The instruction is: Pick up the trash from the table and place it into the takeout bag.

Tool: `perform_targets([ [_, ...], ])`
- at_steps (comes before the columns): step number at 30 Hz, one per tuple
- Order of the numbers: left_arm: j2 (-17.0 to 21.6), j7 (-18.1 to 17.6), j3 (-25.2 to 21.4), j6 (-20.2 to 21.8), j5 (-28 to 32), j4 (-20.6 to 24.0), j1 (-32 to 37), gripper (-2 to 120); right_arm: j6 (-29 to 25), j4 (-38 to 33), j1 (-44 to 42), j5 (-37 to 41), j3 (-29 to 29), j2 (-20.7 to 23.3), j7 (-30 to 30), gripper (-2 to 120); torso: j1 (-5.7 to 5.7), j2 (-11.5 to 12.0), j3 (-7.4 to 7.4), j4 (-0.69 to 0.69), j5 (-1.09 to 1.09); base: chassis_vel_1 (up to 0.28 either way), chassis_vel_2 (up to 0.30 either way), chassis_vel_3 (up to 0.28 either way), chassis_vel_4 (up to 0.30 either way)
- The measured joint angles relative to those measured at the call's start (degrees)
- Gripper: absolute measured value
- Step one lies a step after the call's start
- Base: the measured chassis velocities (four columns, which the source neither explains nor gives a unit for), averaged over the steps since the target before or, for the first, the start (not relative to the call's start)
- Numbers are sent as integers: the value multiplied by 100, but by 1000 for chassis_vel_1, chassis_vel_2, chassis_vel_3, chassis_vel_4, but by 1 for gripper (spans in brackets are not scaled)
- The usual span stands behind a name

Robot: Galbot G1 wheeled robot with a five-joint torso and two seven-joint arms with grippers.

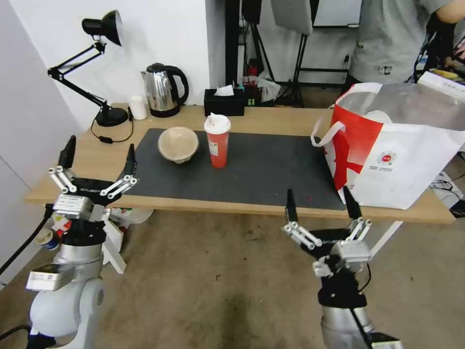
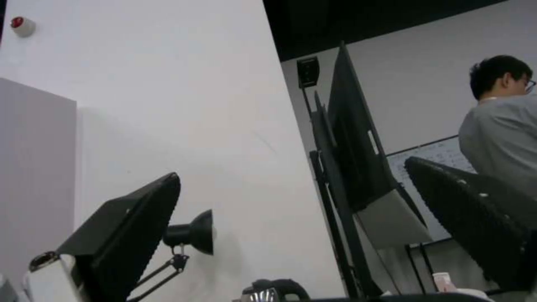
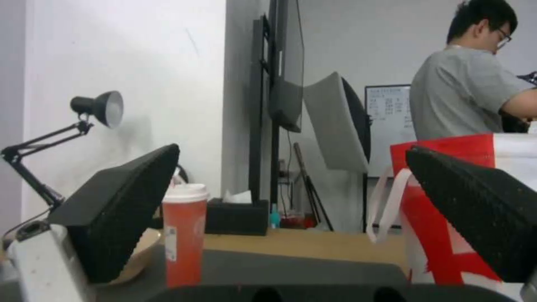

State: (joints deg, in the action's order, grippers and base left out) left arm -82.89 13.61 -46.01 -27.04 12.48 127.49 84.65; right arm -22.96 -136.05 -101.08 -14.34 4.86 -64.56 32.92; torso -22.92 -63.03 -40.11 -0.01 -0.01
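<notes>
On the light-wood tabletop (image 1: 271, 121), the dark grey mat (image 1: 261, 169) carries a beige pulp bowl (image 1: 178, 143) and a red lidded cup (image 1: 217, 140); a white-and-red takeout bag (image 1: 392, 150) stands beside the mat's right end. Left tool (image 1: 99, 157) and right tool (image 1: 320, 205) hover spread, empty, above brown floor (image 1: 218, 281).

Table layout
Beige paper-pulp bowl (image 1: 178, 144) at 9 o'clock of tall red white-lidded cup (image 1: 217, 141); boxy white red-panelled takeout bag (image 1: 392, 145) at 3.
</notes>
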Motion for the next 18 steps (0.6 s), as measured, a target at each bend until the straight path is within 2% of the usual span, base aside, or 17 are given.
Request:
perform_targets([
  [6,-18,3,20,0,-16,0,-6,100,-277,177,-112,-158,-52,31,96,100,0,0,0,0,0,0,0,0,0],
  [18,-24,8,-14,-10,-24,41,69,100,-220,118,12,-158,-38,68,82,100,0,0,0,1,1,0,0,0,0],
])
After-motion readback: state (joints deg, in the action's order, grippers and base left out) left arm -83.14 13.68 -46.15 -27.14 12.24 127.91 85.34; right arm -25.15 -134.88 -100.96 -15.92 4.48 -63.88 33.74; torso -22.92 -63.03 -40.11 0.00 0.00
